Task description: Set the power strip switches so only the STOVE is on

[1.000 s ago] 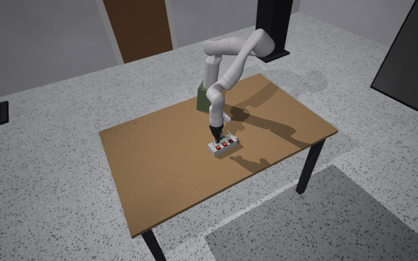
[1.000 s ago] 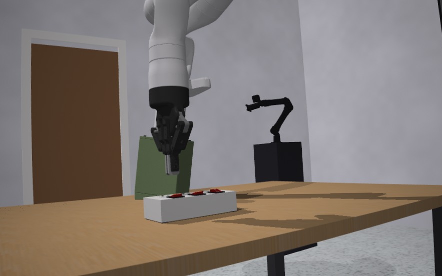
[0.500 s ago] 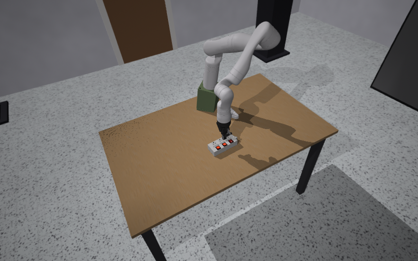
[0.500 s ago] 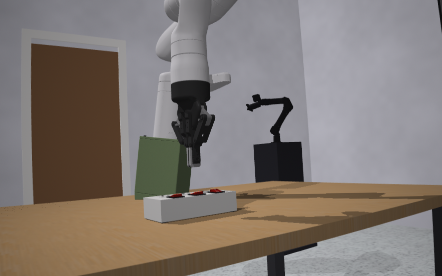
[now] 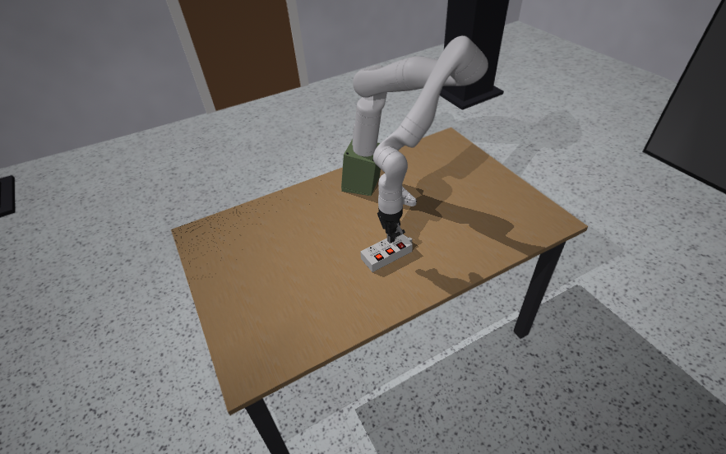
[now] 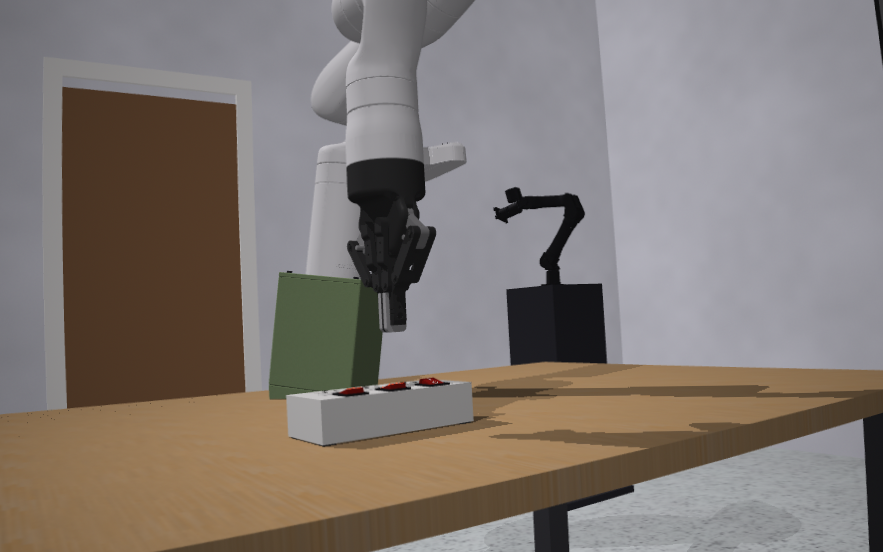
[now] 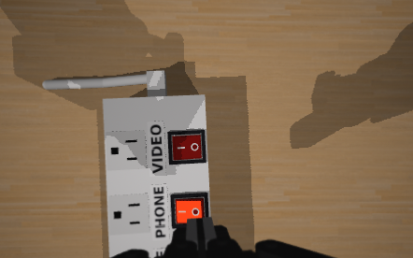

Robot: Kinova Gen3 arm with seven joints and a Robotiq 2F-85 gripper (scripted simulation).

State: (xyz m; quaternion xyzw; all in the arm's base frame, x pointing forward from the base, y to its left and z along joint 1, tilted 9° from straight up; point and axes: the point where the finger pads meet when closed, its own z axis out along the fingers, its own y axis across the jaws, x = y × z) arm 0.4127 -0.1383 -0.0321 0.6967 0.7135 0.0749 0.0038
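A white power strip [image 5: 370, 259] [image 6: 379, 414] [image 7: 132, 112] lies flat and right way up on the wooden table [image 5: 298, 316] [image 6: 156, 480]. In the wrist view the VIDEO switch [image 7: 187, 146] is dark red and the PHONE switch [image 7: 190, 210] glows bright orange; the STOVE switch is hidden below the frame edge. In the top view the STOVE switch [image 5: 378, 257] at the near end glows orange. My gripper [image 5: 392, 234] [image 6: 391, 326] [image 7: 200, 236] is shut and empty. It hangs a little above the strip, over the PHONE switch, not touching it.
The strip's grey cord [image 7: 94, 83] runs off sideways from the VIDEO end. The arm's green base box [image 5: 359, 174] [image 6: 321, 336] stands at the table's back edge behind the strip. A black pedestal [image 6: 554, 322] with a small dark arm stands beyond the table.
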